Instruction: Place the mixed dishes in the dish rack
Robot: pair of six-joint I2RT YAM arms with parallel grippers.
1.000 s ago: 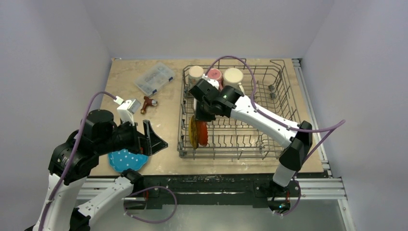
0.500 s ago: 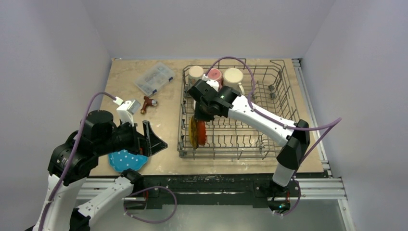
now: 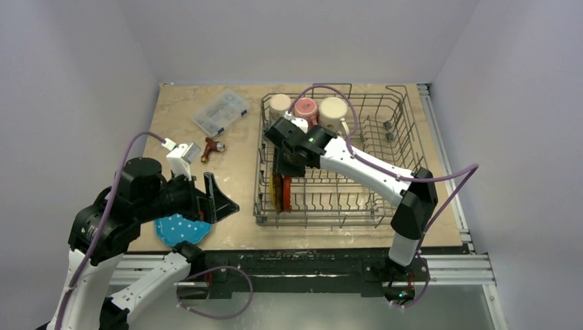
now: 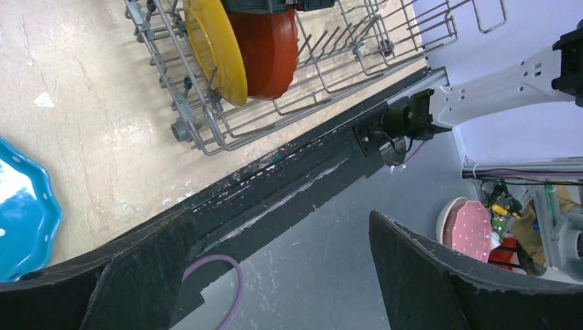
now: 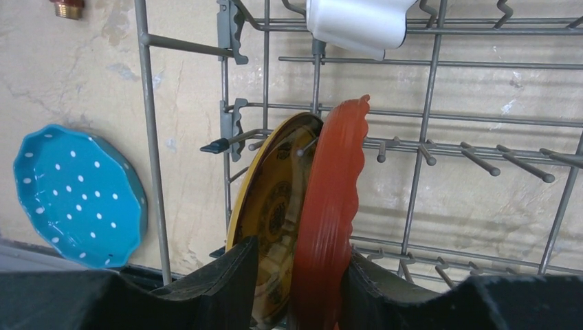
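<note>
My right end effector (image 5: 299, 265) reaches down into the dish rack (image 5: 152, 158) at about its 8 o'clock corner, fingers straddling the rim of the orange plate (image 5: 330, 199). The jaws stand partly open: I see a strip of the yellow plate (image 5: 271, 199) between one finger and the orange one, so I judge nothing is pinched. The orange plate stands on edge between the tines, just beside the yellow plate, which is how the slots keep plates upright. The three mugs, cream (image 3: 280, 103), pink (image 3: 306, 108) and cream (image 3: 333, 108), sit in a row along the rack's 11 o'clock corner. A white piece (image 5: 357, 24) lies on the wires beyond the plates; it may be the small bowl, but I cannot tell. The blue plate (image 3: 180, 229) lies flat on the worktop (image 3: 179, 124) at 7 o'clock, outside the rack. My left end effector (image 4: 275, 275) hangs over the near edge close to it, spread wide and empty, well placed to take it next. The clear box (image 3: 221, 112) and the red-brown tool (image 3: 212, 148) lie at 10 o'clock.
</note>
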